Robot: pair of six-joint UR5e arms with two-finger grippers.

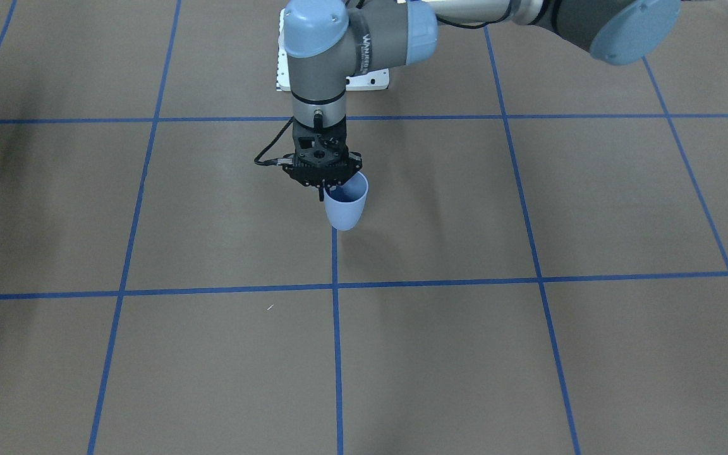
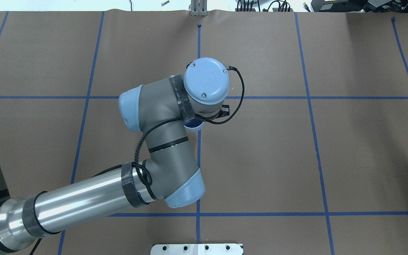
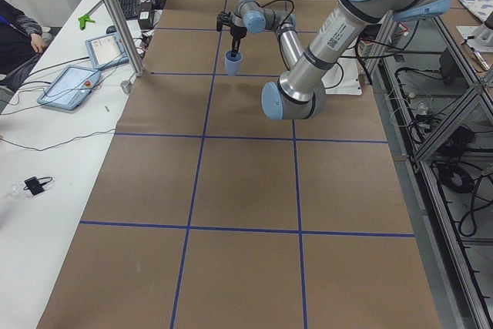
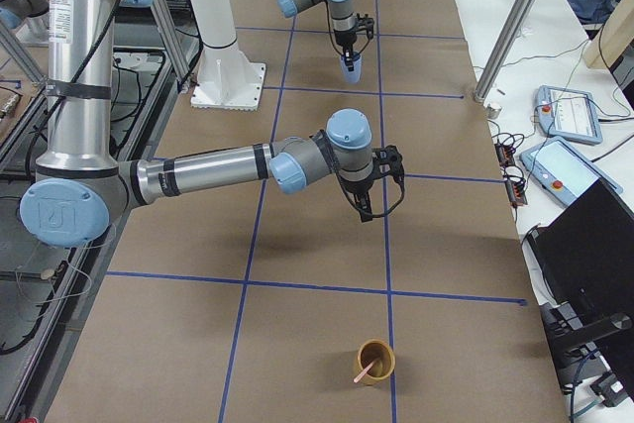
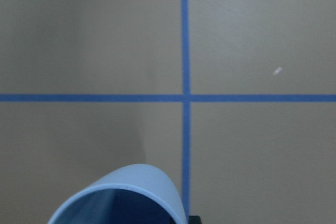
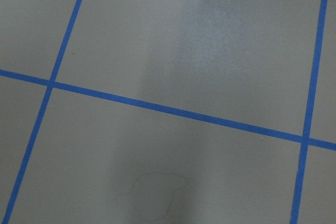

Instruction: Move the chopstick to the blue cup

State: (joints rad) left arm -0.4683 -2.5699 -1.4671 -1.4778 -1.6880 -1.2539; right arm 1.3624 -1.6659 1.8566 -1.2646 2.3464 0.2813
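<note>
The chopstick (image 4: pixel 363 375), in a brown cup (image 4: pixel 386 373), lies at six o'clock from the nearer right gripper (image 4: pixel 381 203) (grip unreadable), while the left gripper (image 1: pixel 328 188) seemingly pinches the blue cup (image 1: pixel 347 210).

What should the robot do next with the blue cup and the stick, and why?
Probably the right gripper should swing over to the chopstick. It leans in a brown cup apart from that gripper, which hangs above the table, while the left gripper already pinches the rim of the blue cup.

Chopstick (image 4: pixel 363 374) in holder cup (image 4: pixel 388 364), tumbler (image 1: pixel 347 205) well apart
</note>
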